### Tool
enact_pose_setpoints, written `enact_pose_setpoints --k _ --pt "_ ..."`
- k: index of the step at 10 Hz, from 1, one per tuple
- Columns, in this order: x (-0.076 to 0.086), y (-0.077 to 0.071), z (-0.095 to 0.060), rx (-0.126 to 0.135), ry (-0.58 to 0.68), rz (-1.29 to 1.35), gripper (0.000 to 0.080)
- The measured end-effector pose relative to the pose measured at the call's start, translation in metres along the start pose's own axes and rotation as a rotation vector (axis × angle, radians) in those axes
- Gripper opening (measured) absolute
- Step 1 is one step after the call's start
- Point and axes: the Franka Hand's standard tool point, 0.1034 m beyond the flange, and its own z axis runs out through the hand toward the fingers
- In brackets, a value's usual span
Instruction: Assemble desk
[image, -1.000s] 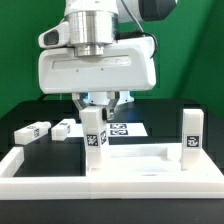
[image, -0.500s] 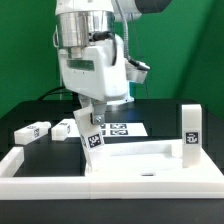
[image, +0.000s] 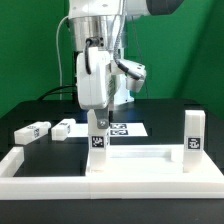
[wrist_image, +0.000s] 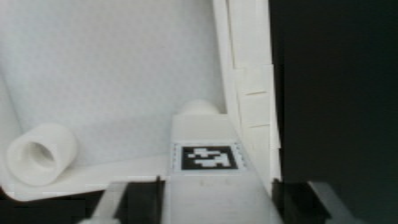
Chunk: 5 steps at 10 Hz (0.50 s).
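Tool (image: 97, 118) newly side-on; four leg posts (image: 35, 129) (image: 65, 127) (image: 97, 139) (image: 191, 135)

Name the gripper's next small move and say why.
Probably turn the held leg about its upright axis to seat it: the gripper clamps it standing on the desk panel, while the other upright leg already stands at its corner.

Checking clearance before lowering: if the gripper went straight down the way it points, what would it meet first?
The upright leg post that the gripper holds; below that, probably the desk panel on which the post stands. The exact gap is unclear.
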Motion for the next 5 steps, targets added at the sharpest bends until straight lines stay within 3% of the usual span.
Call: enact_pose_setpoints --k 1,2,3,4,5 --pt "0.000 0.000 0.000 0.000 0.001 -0.028 0.0380" --pt "0.002 0.000 -0.001 0.005 0.005 -0.115 0.0517" --pt "0.005 0.008 -0.005 0.014 0.017 -0.306 0.0517" --pt "0.003 0.013 -0.009 0.015 0.042 -0.498 0.0621" --pt "0.001 0.016 -0.008 0.022 0.050 -0.619 0.0641"
